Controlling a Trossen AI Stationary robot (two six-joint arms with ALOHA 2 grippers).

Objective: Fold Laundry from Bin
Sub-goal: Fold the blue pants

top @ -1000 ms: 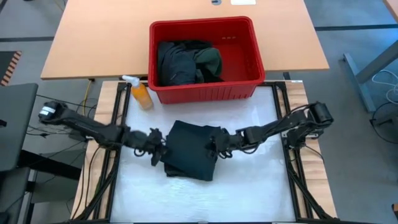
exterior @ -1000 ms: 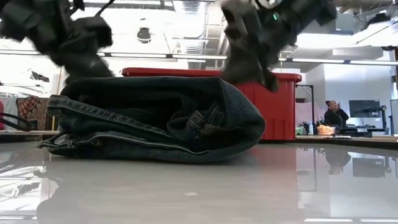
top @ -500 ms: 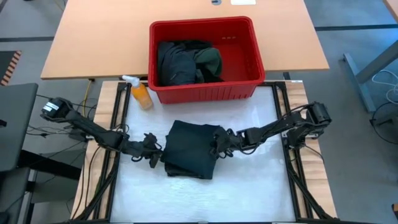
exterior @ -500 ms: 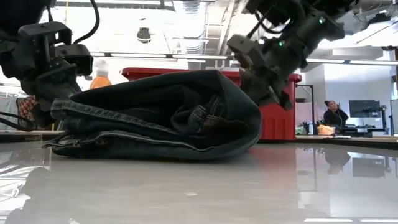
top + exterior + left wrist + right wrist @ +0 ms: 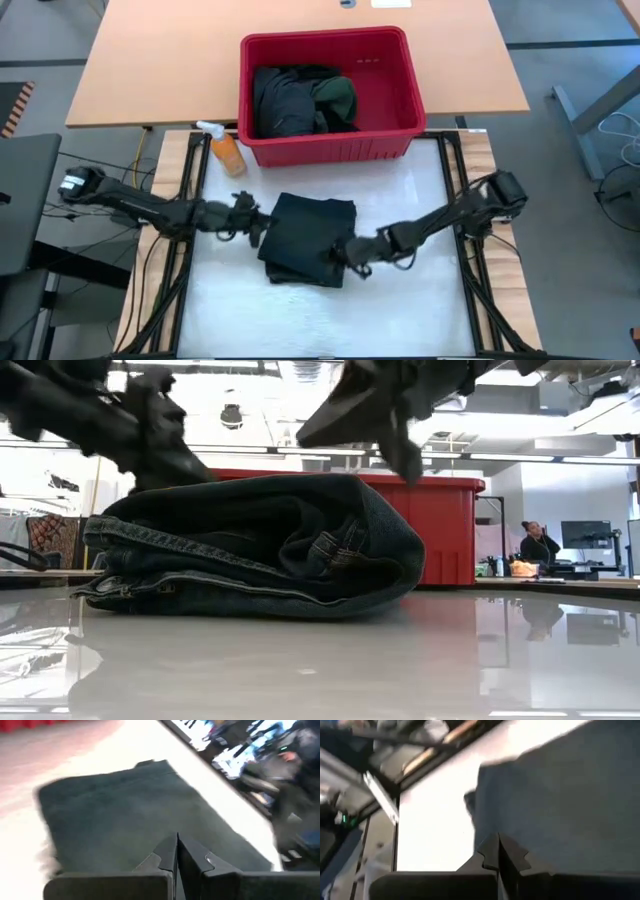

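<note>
A dark folded garment (image 5: 305,238) with stitched seams and belt loops (image 5: 260,545) lies flat on the white table, in several layers. My left gripper (image 5: 258,222) is shut at its left edge, over the top layer (image 5: 125,805). My right gripper (image 5: 340,252) is shut over its near right corner (image 5: 560,800). In the low view both grippers, the left (image 5: 160,450) and the right (image 5: 400,440), show above the garment's top. The red bin (image 5: 400,125) stands at the far side with more dark and green laundry (image 5: 300,100) heaped inside. My left gripper's shut fingers (image 5: 176,852) slant down from the table's left over the garment's top layer near its left edge. I cannot tell whether they touch it. My right gripper's shut fingers (image 5: 498,851) slant down from the table's right over the garment's near right corner. I cannot tell whether they touch it.
An orange spray bottle (image 5: 227,150) stands left of the bin. A wooden table (image 5: 150,60) lies under and beyond the bin. White table surface (image 5: 400,310) stretches in front of the garment. A person (image 5: 540,545) sits far off in the room.
My left gripper has gone down toward the near edge at the garment's left side, then up and toward the far edge onto its left top. My right gripper has gone toward the near edge along the garment's right side and risen. The garment stays folded in place.
</note>
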